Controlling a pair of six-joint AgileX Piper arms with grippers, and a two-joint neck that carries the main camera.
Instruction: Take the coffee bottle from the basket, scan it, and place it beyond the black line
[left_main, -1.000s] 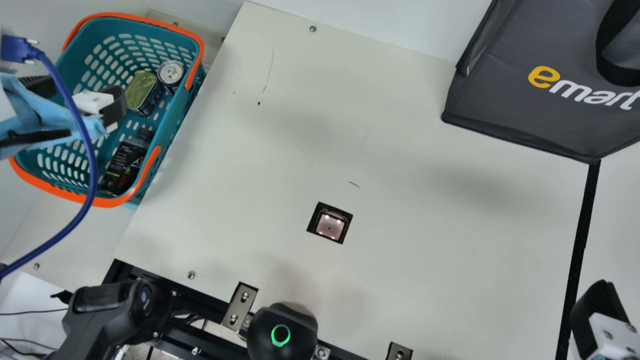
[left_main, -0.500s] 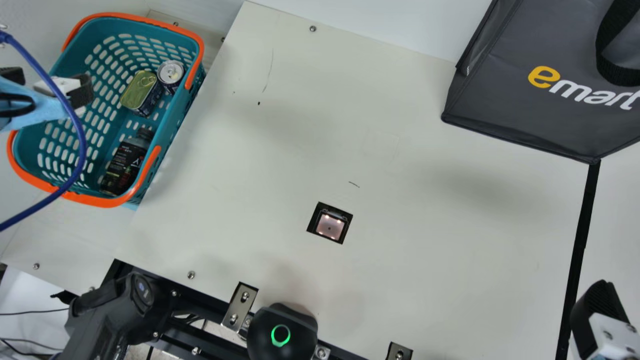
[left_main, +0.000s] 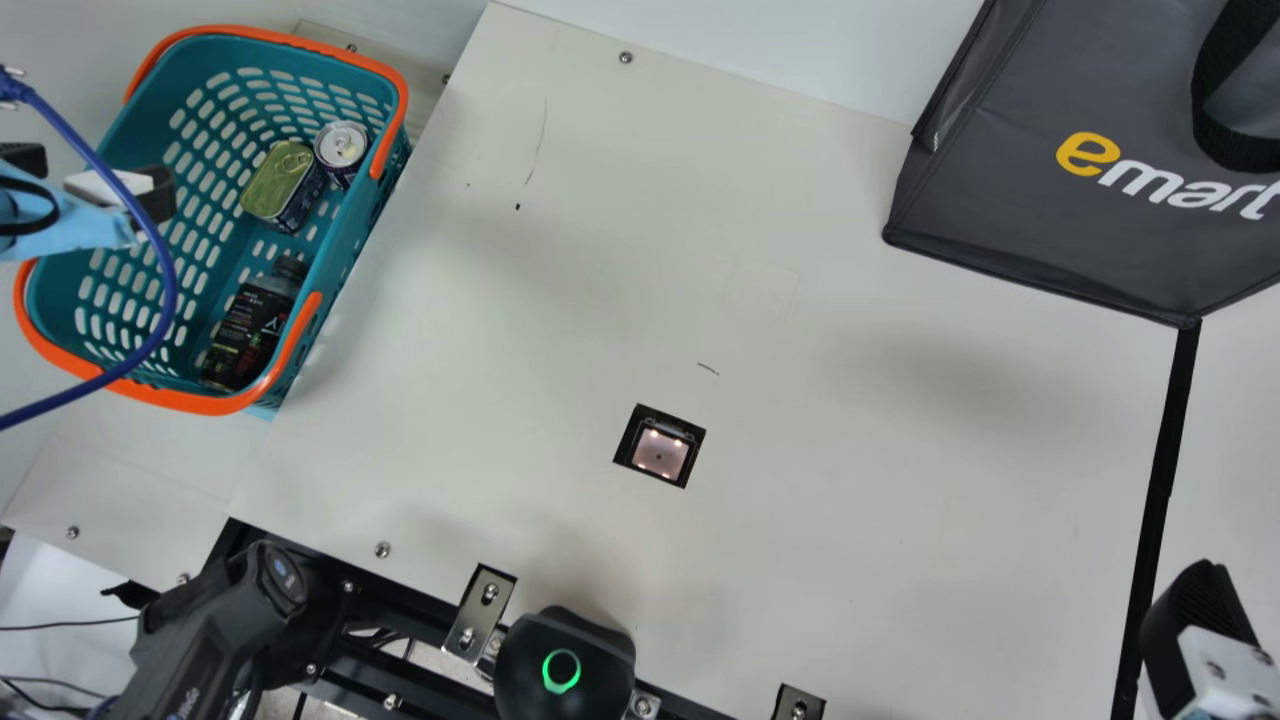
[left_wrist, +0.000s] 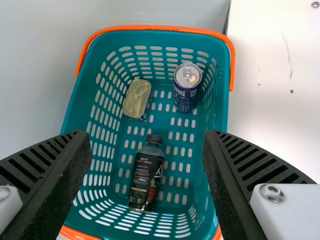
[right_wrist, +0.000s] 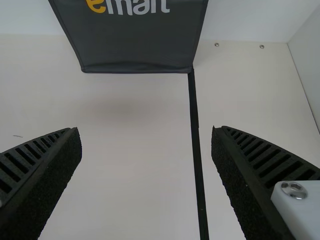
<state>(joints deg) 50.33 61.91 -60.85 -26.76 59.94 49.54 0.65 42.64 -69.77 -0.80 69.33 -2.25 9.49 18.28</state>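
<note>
At the main view's left edge my left gripper (left_main: 95, 180) hangs above the far-left side of the teal basket (left_main: 110, 350). The dark coffee bottle (left_main: 250, 330) lies in the basket, on the side toward the table. In the left wrist view my left gripper (left_wrist: 145, 165) is open, and the bottle (left_wrist: 146, 175) shows between and below its fingers, untouched. My right gripper (left_main: 1200, 630) is over the black line (left_main: 1160, 480) at the lower right; in the right wrist view this gripper (right_wrist: 147, 165) stands open and empty. The scanner (left_main: 660, 450) is set into the table.
Beside the bottle in the basket are a flat tin (left_wrist: 136, 99) and an upright can (left_wrist: 187, 86). A dark grey bag (left_main: 1080, 190) stands at the table's far right. A blue cable (left_main: 160, 260) loops across the basket's left part.
My left gripper has drawn back toward the main view's left edge, uncovering more of the basket, and its cable shifted along. The right gripper and the bottle have stayed put.
</note>
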